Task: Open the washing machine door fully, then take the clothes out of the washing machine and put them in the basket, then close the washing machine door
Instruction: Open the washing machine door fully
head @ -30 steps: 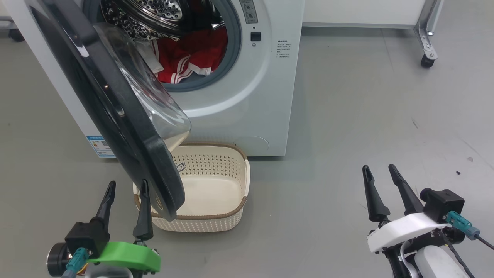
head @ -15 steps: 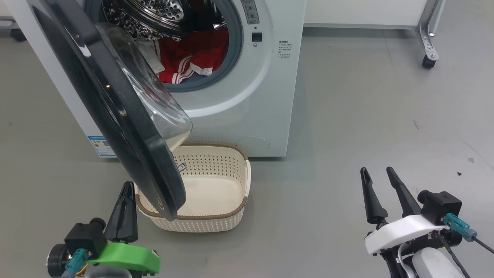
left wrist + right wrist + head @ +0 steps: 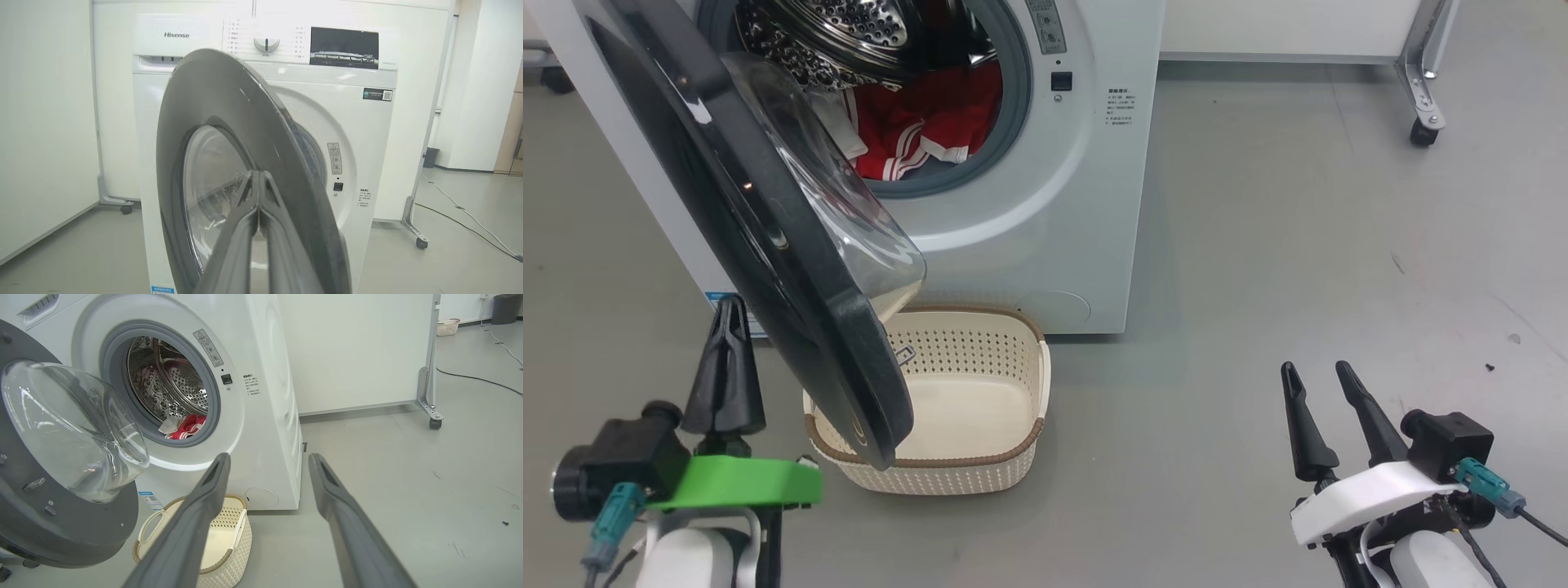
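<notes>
Head view, with both wrist views. The washing machine (image 3: 1045, 245) stands on the grey floor (image 3: 1258, 245), its round port facing the robot. The washing machine door (image 3: 768, 237) is swung out on its hinge at the robot's left side of the port. It stands at an angle to the front panel, and its clear glass bowl (image 3: 849, 220) bulges toward the port. The clothes (image 3: 931, 122), red with white stripe trim and a white part, lie inside the perforated steel drum (image 3: 849, 24). They are heaped at the lower front of the drum, against the grey rubber ring (image 3: 1013, 122).

The basket (image 3: 964, 482) sits on the floor just before the foot of the machine. In the head view the door's lower rim overlaps the basket's left end.

The left gripper (image 3: 729, 304) has its two dark fingers pressed together and holds nothing. It points forward just beside the outer face of the door, near the lower rim. In the left wrist view the closed fingers aim at the door's outer glass; whether they touch it cannot be told.

The right gripper (image 3: 1315, 369) is spread wide and empty. It hangs above bare floor well to the right of the machine and the basket. A wheeled metal leg (image 3: 1421, 106) stands on the floor at the far right.
</notes>
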`<state>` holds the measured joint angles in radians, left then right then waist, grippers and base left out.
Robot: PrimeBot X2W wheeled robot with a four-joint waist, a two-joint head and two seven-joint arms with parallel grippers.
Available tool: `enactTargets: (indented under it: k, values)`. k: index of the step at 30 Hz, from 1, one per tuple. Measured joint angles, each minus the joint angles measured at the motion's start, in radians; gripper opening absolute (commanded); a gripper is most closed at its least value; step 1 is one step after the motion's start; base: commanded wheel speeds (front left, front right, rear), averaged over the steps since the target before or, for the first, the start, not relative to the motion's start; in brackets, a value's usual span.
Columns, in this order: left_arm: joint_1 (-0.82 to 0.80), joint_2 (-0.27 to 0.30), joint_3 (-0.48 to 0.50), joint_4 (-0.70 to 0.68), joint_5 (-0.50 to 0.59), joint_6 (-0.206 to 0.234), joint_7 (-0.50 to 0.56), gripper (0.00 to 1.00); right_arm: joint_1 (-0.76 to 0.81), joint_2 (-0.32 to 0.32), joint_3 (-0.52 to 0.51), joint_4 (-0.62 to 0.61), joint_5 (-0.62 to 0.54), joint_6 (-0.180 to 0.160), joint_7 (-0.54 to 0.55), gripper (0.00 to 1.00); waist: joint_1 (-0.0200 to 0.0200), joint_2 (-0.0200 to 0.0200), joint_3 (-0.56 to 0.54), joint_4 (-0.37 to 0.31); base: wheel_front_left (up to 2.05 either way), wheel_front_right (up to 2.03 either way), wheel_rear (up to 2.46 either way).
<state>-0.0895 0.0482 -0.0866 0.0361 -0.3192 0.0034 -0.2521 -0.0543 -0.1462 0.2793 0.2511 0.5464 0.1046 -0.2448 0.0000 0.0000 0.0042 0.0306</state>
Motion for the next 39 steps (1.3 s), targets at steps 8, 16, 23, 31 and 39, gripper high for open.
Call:
enactTargets:
  k: [8,16,23,31,39]
  values:
    - [-0.093,0.023,0.023,-0.081,0.018,-0.009,0.0,0.0,0.0,0.015,-0.002,0.007,-0.004,0.007,0.0,1.0,0.0,0.0,-0.001,-0.009,0.0,0.0,0.0]
    - [-0.173,0.032,-0.011,-0.116,0.041,-0.02,-0.006,0.0,0.0,0.017,-0.014,0.008,-0.012,0.008,0.0,1.0,0.0,0.0,-0.003,-0.014,0.0,0.0,0.0]
    - [-0.216,0.03,-0.097,-0.14,0.067,-0.053,0.038,0.0,0.0,0.024,-0.016,0.009,-0.013,0.009,0.0,1.0,0.0,0.0,-0.002,-0.018,0.0,0.0,0.0]
    - [-0.21,0.021,-0.213,-0.113,0.067,-0.079,0.123,0.0,0.0,0.033,-0.023,0.012,-0.013,0.009,0.0,1.0,0.0,0.0,0.004,-0.028,0.0,0.0,0.0]
    - [-0.145,0.009,-0.26,-0.043,0.044,-0.08,0.186,0.0,0.0,0.038,-0.03,0.012,-0.021,0.012,0.0,1.0,0.0,0.0,0.015,-0.04,0.0,0.0,0.0]
